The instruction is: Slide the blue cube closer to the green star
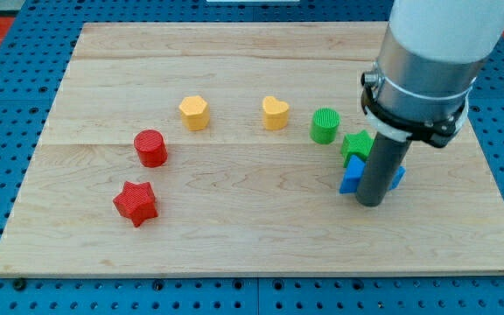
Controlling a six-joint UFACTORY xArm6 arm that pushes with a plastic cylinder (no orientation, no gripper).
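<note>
The blue cube (352, 175) lies at the view's right on the wooden board (234, 227), partly hidden behind my rod. The green star (355, 144) sits just above it, touching or nearly touching it. My tip (370, 203) rests on the board right against the blue cube's lower right side, covering its middle. A bit of blue (397, 178) shows to the right of the rod; I cannot tell whether it belongs to the cube or to another block.
A green cylinder (325, 125) stands left of the green star. A yellow heart and a yellow hexagon lie further left. A red cylinder (150, 147) and a red star (136, 203) sit at the view's left.
</note>
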